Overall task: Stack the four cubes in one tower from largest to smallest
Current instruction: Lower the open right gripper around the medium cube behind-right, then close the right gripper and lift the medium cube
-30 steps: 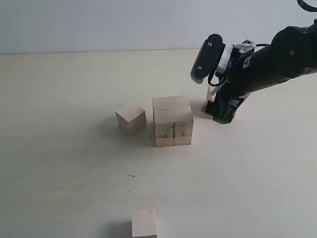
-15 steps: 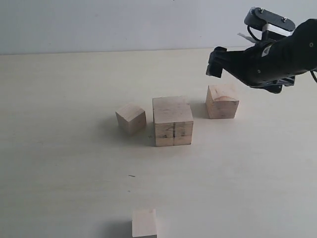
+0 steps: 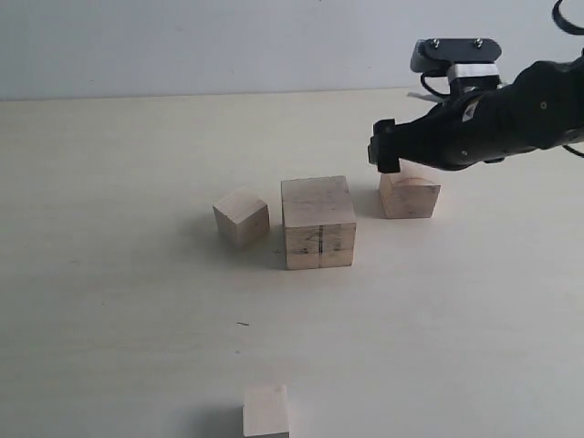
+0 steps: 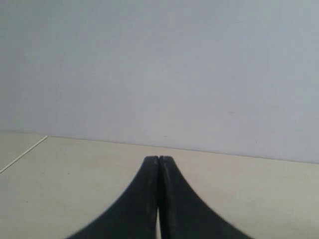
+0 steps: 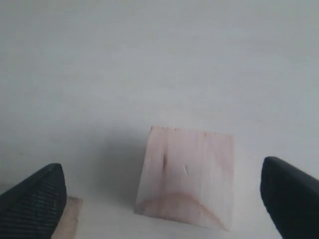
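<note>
Cubes of pale unpainted wood, four in graded sizes, each sit alone on the pale tabletop [image 3: 137,319], so no tower exists yet. The largest cube [image 3: 318,224], with a dark line on its near face, stands mid-scene. The second cube [image 3: 410,195], marked by curved grain, is near it to the far right but apart from it. The third cube [image 3: 242,219] is just left of the largest, and the smallest cube [image 3: 265,411] lies well apart at the near edge.

The black right gripper [image 3: 384,153] hovers above the second cube with jaws spread wide, touching nothing. The black left gripper [image 4: 158,199], unseen in the exterior view, has its fingers pressed together on nothing.

Picking up the second cube looks like the step in hand. It should go best if the gripper comes straight down, centred, with the jaws square to two opposite flat faces. The jaw nearer the largest cube must stay clear of that block.
</note>
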Motion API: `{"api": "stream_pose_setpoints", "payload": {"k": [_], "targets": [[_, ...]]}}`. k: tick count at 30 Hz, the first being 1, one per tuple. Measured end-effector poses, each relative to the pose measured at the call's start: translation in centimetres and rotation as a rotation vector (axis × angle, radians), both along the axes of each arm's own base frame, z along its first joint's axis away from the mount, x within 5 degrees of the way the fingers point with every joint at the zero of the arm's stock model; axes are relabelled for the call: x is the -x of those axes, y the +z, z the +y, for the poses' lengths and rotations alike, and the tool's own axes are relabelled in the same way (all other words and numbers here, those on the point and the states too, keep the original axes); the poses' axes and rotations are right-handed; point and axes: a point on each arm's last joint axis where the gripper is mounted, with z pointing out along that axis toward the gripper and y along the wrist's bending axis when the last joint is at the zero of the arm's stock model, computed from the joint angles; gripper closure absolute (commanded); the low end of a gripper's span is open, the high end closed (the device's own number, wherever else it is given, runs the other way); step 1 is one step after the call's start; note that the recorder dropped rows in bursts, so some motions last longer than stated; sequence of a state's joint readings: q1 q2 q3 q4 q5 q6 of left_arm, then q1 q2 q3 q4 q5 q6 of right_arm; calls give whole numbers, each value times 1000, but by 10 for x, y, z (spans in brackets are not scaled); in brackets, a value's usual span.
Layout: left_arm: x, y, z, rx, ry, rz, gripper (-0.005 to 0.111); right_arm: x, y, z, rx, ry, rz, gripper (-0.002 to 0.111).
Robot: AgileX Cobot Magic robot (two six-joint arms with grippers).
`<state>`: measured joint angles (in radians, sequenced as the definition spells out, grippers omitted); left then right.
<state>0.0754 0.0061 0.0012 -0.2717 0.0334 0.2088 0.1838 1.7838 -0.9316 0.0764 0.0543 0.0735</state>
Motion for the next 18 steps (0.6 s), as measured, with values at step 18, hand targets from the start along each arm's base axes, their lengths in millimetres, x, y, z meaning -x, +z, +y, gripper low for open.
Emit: {"api": "stream_pose_setpoints", "payload": {"k": [18], "targets": [[0,0,0,0,0,0,107,-9,-37,1,15,2,26,21]]}}
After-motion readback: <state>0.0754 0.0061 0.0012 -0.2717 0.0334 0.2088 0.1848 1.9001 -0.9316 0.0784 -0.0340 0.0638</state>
